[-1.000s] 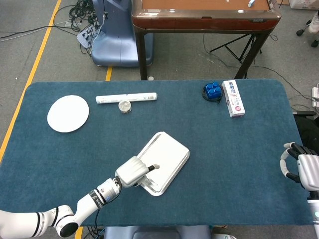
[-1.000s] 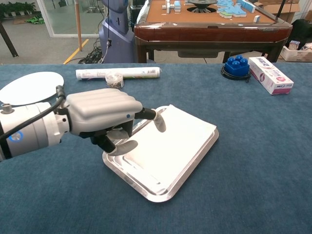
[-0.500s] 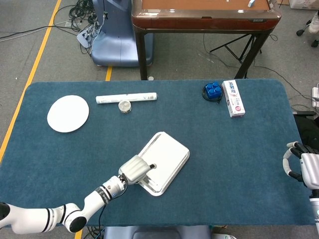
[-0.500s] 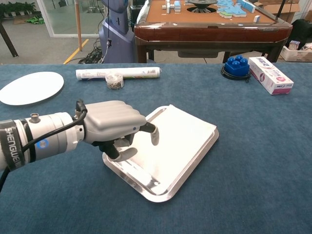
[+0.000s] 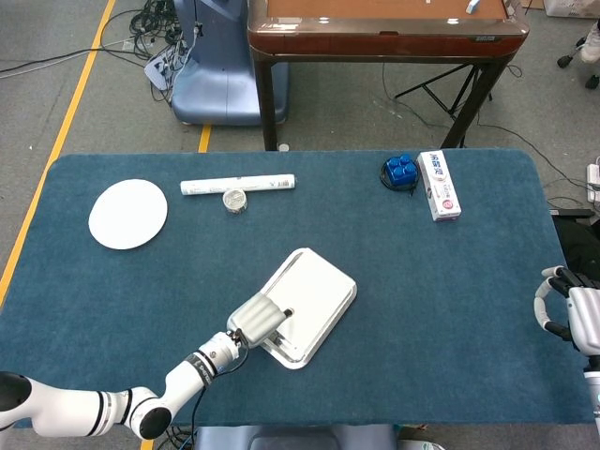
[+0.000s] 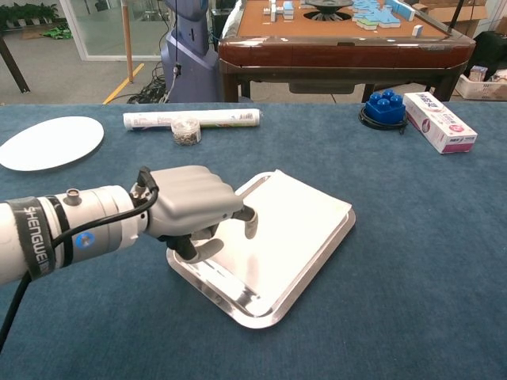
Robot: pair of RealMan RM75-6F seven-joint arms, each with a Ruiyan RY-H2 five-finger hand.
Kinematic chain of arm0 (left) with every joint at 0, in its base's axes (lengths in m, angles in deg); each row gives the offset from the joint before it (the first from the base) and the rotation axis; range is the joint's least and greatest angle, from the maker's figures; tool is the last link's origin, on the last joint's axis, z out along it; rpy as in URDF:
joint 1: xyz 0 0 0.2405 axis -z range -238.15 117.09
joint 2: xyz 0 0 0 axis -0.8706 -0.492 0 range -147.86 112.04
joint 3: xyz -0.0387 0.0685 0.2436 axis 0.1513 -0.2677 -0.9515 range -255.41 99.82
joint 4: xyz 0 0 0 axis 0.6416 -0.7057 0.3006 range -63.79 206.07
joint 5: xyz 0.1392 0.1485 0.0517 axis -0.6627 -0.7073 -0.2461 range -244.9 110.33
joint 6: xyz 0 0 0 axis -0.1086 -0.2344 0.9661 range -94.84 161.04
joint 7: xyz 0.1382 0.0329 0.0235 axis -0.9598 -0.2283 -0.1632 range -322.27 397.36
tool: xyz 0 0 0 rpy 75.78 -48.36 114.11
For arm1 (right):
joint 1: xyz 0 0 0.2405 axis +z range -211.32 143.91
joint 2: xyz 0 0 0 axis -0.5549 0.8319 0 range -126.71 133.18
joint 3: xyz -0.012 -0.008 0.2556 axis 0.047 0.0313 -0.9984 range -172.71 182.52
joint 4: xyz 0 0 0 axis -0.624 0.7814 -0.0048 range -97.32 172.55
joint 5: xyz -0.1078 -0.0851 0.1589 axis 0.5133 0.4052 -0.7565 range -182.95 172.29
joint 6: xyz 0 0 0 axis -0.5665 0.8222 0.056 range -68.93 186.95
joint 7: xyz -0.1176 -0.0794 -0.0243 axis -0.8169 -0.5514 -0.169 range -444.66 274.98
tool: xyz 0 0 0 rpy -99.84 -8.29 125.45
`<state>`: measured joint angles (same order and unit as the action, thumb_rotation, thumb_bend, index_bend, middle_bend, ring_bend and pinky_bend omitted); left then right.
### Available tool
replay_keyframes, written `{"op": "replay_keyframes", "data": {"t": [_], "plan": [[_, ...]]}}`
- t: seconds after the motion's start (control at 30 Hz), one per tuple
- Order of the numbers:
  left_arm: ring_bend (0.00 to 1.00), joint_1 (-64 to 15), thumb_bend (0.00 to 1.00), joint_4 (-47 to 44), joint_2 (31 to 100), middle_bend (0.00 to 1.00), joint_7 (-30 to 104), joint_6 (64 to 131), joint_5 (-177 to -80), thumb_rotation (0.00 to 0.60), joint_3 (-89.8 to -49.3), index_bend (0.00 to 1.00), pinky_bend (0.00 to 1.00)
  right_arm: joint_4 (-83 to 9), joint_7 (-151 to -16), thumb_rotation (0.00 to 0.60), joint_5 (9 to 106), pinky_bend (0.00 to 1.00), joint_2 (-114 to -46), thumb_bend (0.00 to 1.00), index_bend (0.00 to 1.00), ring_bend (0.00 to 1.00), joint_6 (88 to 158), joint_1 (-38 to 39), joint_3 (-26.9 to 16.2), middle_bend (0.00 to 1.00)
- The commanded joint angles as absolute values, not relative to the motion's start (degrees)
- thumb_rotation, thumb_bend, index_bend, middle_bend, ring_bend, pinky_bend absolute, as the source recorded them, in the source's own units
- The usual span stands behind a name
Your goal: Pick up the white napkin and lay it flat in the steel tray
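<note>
- A blue-clothed table point(image 5: 450, 281) stands on grey floor, with a wooden table behind it at 12 o'clock.
- The steel tray point(image 6: 238, 305) sits near the table's middle, its long axis running from about 7 to 1 o'clock in the head view.
- The napkin point(image 6: 305, 210) already lies flat in the tray, covering most of it; only a strip at the near end shows bare metal.
- The left hand point(image 6: 194, 210) hovers over the tray's 9 o'clock rim in the chest view, fingers loosely curled, a fingertip point(image 6: 250, 226) pointing down at the tray. It holds nothing.
- From that fingertip the napkin lies toward 2 o'clock, just beside it; I cannot tell whether they touch.
- The right hand point(image 5: 572, 314) waits at the table's 4 o'clock edge, well apart from the tray, fingers curled in on nothing as far as shows. The left hand is much the nearer.
- Judged from this, the laying looks done; what remains is probably lowering the left hand to the tray without dragging the napkin.
</note>
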<state>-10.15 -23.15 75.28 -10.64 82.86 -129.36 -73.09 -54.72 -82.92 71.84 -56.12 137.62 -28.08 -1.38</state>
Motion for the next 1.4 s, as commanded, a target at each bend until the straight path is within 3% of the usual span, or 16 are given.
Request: {"op": "replay_keyframes", "data": {"t": [0.03, 0.53, 1.4], "plan": [[1.00, -8.9, 0.54, -24.3, 75.7, 1.00, -14.5, 84.4, -126.3, 0.600, -73.6, 0.30, 1.00, -54.7, -82.9, 0.600, 71.8, 0.35, -56.1, 0.38, 0.59, 0.30, 137.5, -28.0, -1.4, 0.32], [1.00, -3.1, 0.57, -28.2, 75.0, 1.00, -24.2, 86.6, -114.0, 0.600, -75.0, 0.34, 1.00, -54.6, -82.3, 0.600, 71.7, 0.35, -55.8, 0.38, 0.59, 0.30, 137.4, -28.0, -1.5, 0.32], [1.00, 1.4, 0.60, -28.4, 75.9, 1.00, -22.8, 88.5, -109.3, 0.600, -77.9, 0.34, 1.00, -54.9, -83.2, 0.600, 70.6, 0.35, -55.5, 0.38, 0.59, 0.30, 136.8, -27.9, -1.6, 0.32]]}}
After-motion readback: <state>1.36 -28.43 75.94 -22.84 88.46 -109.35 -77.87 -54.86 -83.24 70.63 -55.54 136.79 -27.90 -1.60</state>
